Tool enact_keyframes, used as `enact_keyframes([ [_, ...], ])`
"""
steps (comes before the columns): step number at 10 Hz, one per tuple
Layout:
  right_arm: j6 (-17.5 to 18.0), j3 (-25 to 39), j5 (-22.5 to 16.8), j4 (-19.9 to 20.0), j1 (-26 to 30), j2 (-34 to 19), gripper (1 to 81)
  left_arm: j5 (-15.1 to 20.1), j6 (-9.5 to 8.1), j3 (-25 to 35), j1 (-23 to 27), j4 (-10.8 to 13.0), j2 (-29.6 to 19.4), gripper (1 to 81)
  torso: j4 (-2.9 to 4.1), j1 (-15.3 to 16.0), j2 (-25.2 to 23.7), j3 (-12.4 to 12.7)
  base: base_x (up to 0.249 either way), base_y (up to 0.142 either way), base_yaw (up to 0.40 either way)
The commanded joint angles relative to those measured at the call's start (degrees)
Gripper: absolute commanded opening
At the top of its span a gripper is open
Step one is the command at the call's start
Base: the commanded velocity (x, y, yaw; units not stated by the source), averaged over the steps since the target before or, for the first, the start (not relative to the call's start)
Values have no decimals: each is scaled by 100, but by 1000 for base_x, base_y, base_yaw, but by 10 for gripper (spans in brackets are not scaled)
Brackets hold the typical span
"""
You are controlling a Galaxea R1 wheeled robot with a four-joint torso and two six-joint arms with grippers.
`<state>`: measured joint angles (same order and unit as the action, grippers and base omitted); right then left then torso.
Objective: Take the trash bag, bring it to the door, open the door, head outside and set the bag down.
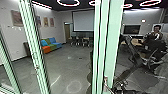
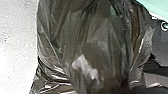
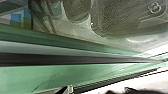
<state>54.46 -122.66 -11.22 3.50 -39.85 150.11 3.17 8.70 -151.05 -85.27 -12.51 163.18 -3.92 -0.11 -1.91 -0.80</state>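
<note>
Black trash bag (image 2: 107, 45), glossy and creased, close before left wrist camera, pale floor (image 2: 17, 45) beside it. Left gripper: cannot tell whether spread or pinching. Right gripper (image 1: 118, 87) low by green door frame (image 1: 112, 37); its grip, cannot tell either. Past frame: blue, green, orange sofa (image 1: 51, 45), pale screen (image 1: 83, 22). Person (image 1: 157, 35) at far right.

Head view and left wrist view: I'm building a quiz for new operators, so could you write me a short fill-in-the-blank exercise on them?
The sofa has blue, green and ____ parts.
In the head view, the person is toward the picture's ____ side.
The bag is made of thin, dark ____.
The thick upright is pale ____.
Missing words: orange; right; plastic; green.
</note>
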Motion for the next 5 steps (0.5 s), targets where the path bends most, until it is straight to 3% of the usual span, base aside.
enact_keyframes([
  [1, 197, -99, 40, -95, 719, 294, 811, 307, -18, -21, 454, -59, -101, 10, 0, 11, 0, 0, 98, 0, 0],
  [4, 206, -108, 40, -95, 719, 294, 811, 307, -18, -21, 454, -68, -84, 10, 0, 11, 0, 2, 33, 0, 0],
  [5, 206, -134, 49, -104, 728, 285, 811, 307, -18, -21, 454, -68, -92, 10, 0, 12, 2, -236, 0, 0, 0],
])
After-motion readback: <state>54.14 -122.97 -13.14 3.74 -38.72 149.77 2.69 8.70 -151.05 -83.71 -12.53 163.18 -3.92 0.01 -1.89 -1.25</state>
